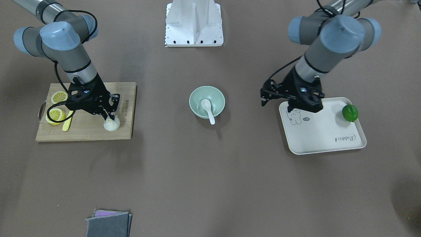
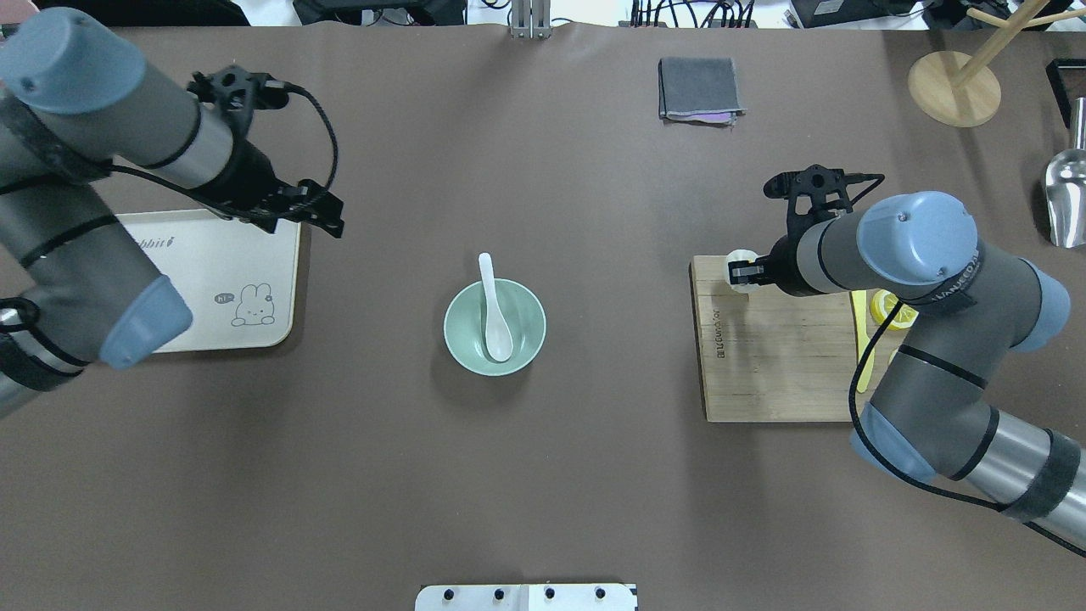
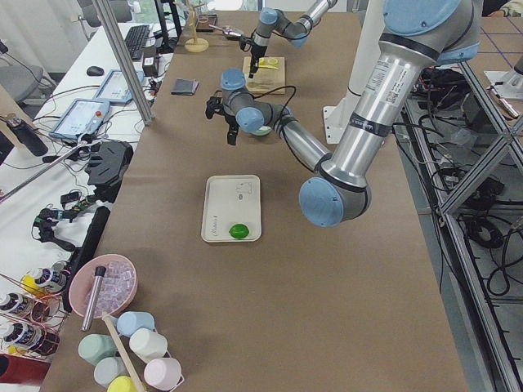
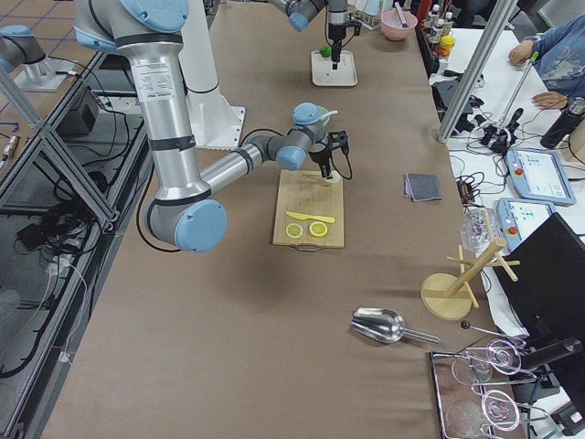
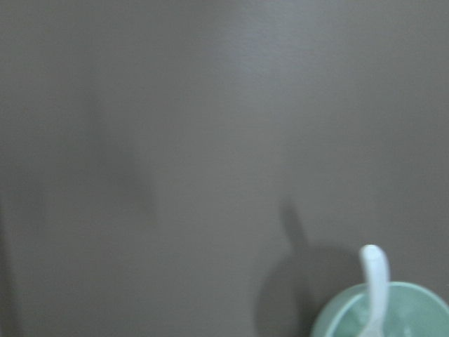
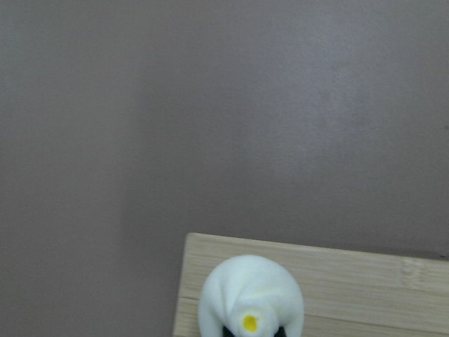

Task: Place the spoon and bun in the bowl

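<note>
Exterior front-facing: tray [image 1: 315, 138] reads "Rabbit"; left claw [image 1: 276, 106] apart, right claw [image 1: 111, 117] clamped on bun [image 1: 112, 125].

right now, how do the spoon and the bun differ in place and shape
Place: the spoon lies in the bowl, its handle over the rim; the bun sits on a corner of the wooden board.
Contact: no hand is at the spoon; the right hand is down at the bun, its grip unclear.
Shape: the spoon is long with a scoop; the bun is round with a yellow dot.
Both are white.
</note>
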